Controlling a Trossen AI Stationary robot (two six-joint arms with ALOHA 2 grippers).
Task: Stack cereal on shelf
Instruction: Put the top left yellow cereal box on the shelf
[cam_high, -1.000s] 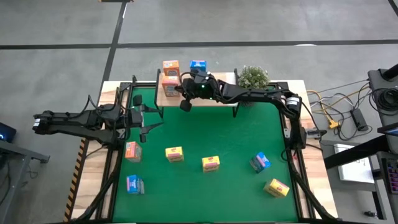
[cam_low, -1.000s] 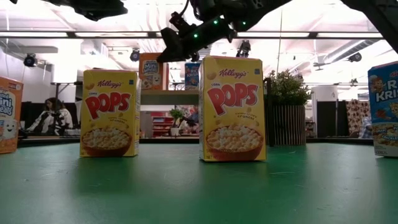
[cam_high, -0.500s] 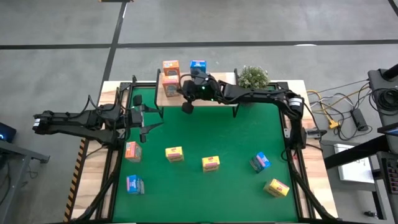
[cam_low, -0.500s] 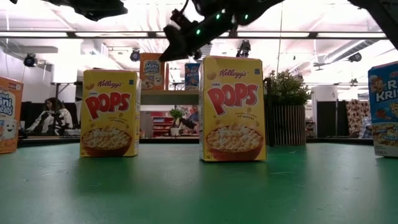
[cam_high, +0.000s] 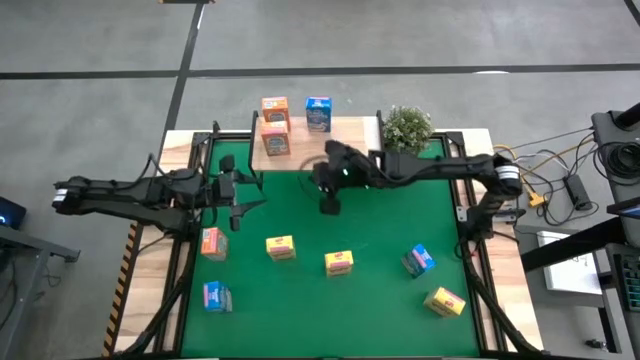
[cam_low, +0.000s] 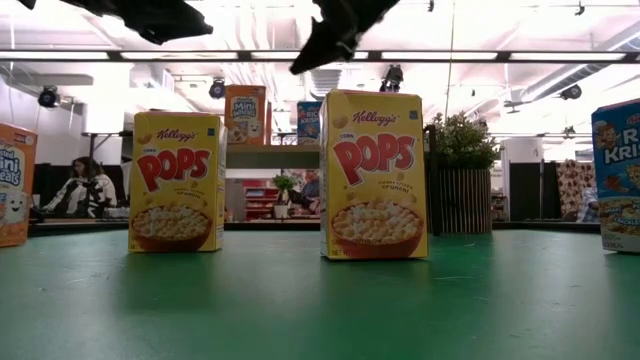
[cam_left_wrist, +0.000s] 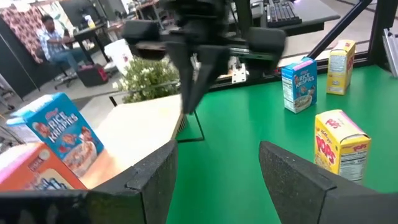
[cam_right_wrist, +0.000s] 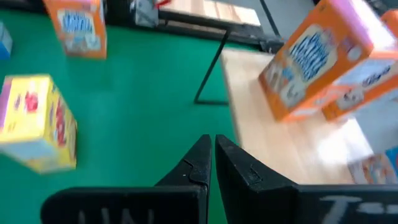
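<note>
While empty, right hand (cam_high: 330, 205) closed, above mat (cam_high: 380, 235)

The two yellow cardboard cereal boxes standing on the green mat, one left (cam_low: 176, 181) and one right (cam_low: 374, 175), each read "Kellogg's Corn POPS". A blue cardboard box (cam_left_wrist: 65, 137) on the light-wood shelf reads "RICE KRISPIES". The orange box (cam_low: 15, 184) at far left shows "Mini".

Three cereal boxes (cam_high: 273, 142) are carried by the shelf (cam_high: 350, 132), beyond the right gripper (cam_high: 330, 203); six stand on the green mat (cam_high: 380, 230).
</note>
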